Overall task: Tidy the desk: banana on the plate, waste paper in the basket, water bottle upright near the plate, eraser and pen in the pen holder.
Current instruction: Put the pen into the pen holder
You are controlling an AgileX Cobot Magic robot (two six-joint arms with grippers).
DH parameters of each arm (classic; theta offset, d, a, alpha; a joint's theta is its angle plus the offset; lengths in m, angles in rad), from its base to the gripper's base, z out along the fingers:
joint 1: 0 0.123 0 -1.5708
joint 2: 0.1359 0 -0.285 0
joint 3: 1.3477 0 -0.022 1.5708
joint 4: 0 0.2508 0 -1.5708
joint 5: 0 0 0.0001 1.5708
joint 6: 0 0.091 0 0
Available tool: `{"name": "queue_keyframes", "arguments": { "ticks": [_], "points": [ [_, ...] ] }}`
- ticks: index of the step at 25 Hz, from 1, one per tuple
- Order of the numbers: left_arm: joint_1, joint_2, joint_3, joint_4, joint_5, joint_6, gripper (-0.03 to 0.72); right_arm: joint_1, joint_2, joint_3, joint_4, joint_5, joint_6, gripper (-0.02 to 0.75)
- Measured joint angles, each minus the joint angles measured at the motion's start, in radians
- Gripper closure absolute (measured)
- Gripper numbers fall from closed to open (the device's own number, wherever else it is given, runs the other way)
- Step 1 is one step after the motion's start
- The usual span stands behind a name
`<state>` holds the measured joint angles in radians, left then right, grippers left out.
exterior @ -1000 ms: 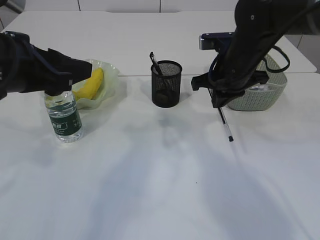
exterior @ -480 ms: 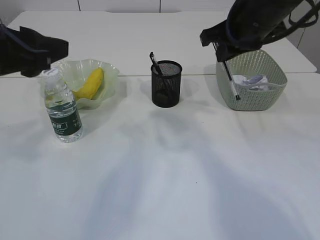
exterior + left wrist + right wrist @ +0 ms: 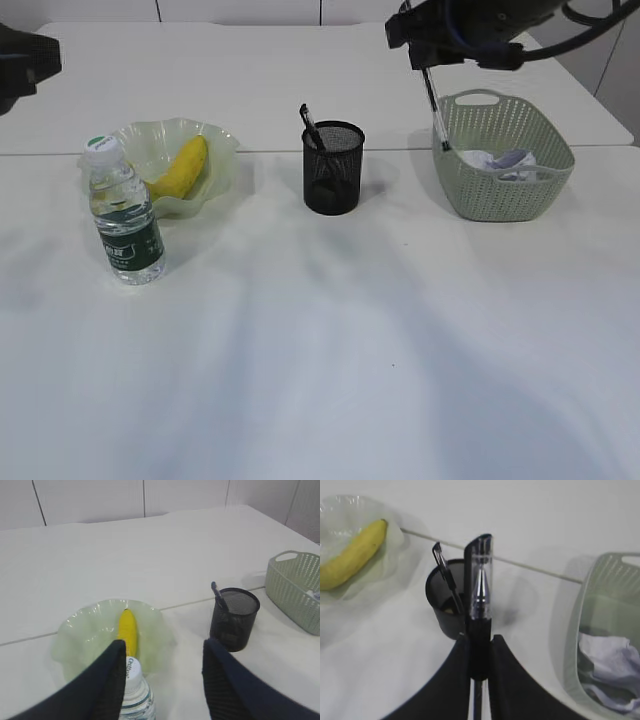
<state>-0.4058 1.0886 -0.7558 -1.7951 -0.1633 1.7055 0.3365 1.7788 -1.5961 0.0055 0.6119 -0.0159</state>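
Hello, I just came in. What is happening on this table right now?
A two-armed robot is tidying a desk. The right gripper is shut on a pen, held in the air between the pen holder and the basket. Another pen stands in the holder. The left gripper is open, up and off to the left of the upright water bottle. The banana lies on the plate, and the waste paper is in the basket.

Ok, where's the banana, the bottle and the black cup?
banana [image 3: 182, 168], exterior view, middle of its yellow body.
water bottle [image 3: 126, 221], exterior view, clear body above the green label.
pen holder [image 3: 333, 172], exterior view, front mesh wall.
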Motion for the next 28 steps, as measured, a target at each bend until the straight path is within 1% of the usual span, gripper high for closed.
{"name": "queue_keyframes", "arguments": {
  "ticks": [3,7,14,19,28],
  "points": [
    [0.000,-0.007,0.000,-0.023,-0.029,0.012,0.333,0.000,0.000,0.000,0.004,-0.081,-0.023,0.696],
    [0.000,-0.007,0.000,-0.038,-0.087,0.086,0.333,0.000,0.000,0.002,0.005,-0.173,-0.046,0.696],
    [0.000,-0.007,0.000,-0.046,-0.190,0.154,0.338,0.000,0.054,0.002,0.010,-0.301,-0.052,0.696],
    [0.000,-0.007,0.000,-0.049,-0.243,0.188,0.344,0.000,0.110,0.003,0.011,-0.388,-0.052,0.696],
    [0.000,-0.007,0.000,-0.054,-0.282,0.224,0.349,0.000,0.206,0.003,0.011,-0.565,-0.052,0.696]
  ]
}}
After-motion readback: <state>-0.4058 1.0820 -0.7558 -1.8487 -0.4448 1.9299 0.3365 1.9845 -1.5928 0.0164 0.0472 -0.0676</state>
